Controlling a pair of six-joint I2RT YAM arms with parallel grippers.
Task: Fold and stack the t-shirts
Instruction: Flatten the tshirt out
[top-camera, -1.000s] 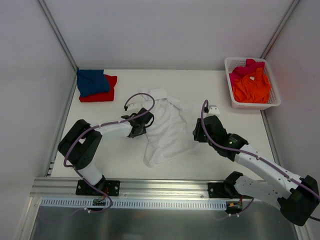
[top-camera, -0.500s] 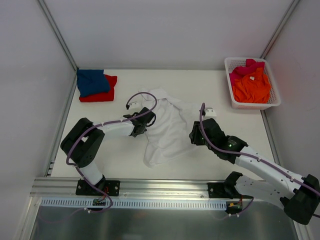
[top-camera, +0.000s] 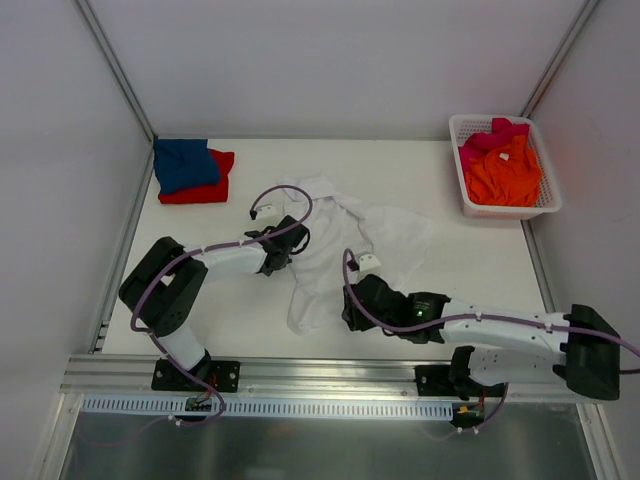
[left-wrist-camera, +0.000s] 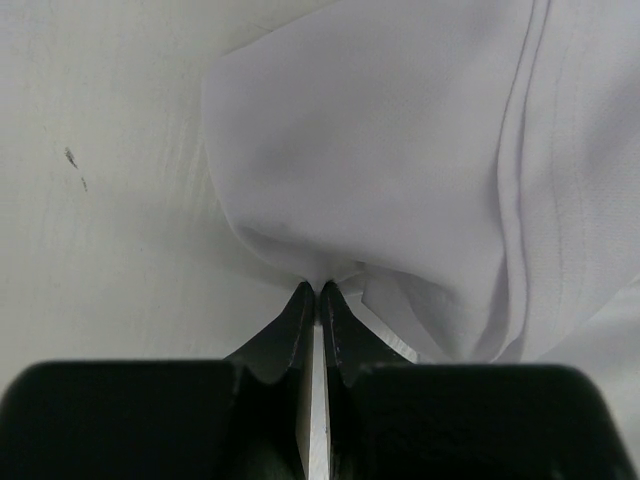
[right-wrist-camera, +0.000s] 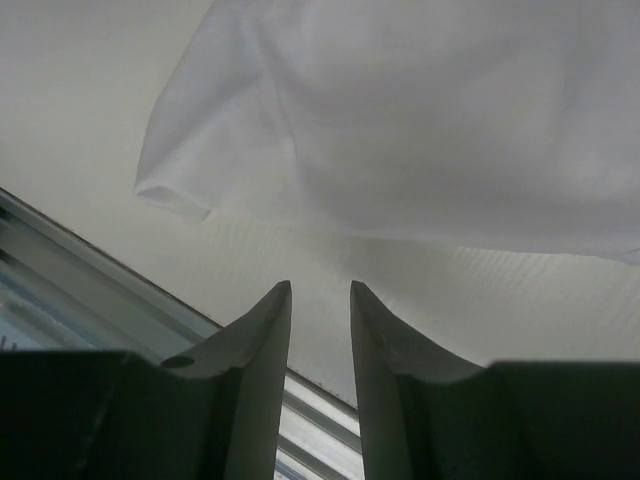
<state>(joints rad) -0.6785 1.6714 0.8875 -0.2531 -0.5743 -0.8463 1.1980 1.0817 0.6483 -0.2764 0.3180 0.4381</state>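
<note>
Clearly soft, light and floppy, the white t-shirt (top-camera: 345, 245) lies crumpled mid-way across the table (top-camera: 480, 250), one fold pinched in the closed left gripper (left-wrist-camera: 320, 292), the right gripper (right-wrist-camera: 318, 290) part-open and empty beside its near edge, best grasped at a corner.

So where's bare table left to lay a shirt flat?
Bare table along the far edge between the blue-on-red stack and the basket, and right of the white t-shirt. Centre is crowded: that shirt, left arm, right arm.

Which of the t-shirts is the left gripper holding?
The white t-shirt: the left gripper is shut on a fold of it. It is the only white one.
</note>
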